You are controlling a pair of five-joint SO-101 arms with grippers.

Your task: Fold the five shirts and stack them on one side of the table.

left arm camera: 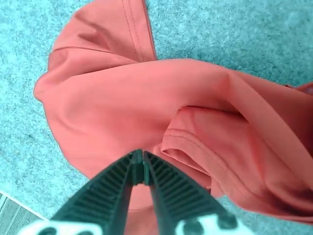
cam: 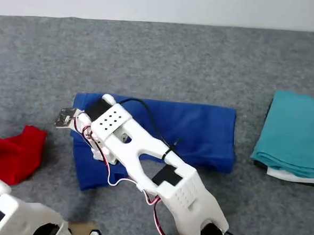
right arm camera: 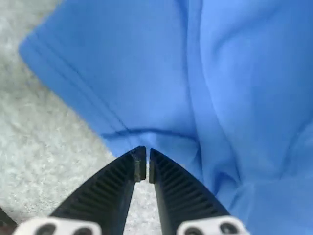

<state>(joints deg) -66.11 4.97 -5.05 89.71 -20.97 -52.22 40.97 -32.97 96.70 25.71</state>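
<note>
Blue shirt: the blue shirt [cam: 199, 130] lies in the middle of the desk [cam: 160, 59], spread wide from left to right. Its near left part juts toward the arms, so I judge it only partly folded.
Right claw: the right claw [cam: 66, 118] sits at the shirt's near left part with its tips on the hem. The jaws are pressed together. The right wrist view does not settle whether a sliver of cloth is caught between them.
Why there: the hem gives the best hold for carrying one edge over the rest, so this looks like the start of the next fold.
Red shirt: the red shirt [cam: 13, 151] lies crumpled at the left edge of the desk, well apart from the blue one. It seems to be waiting its turn.
Left claw: the left claw [left arm camera: 142, 169] hangs over the red cloth with its jaws closed and nothing visibly between them. This arm is parked near and left, out of the working arm's way.
Stack: a folded teal shirt [cam: 297, 131] lies at the right edge, with a white layer [cam: 287, 175] and a dark edge peeking out beneath it. This is the chosen side for the pile.
Progress: probably three shirts are stacked, one is being folded and one is untouched.
Risk: a thin grip on the hem may slip when the edge is lifted.
</note>
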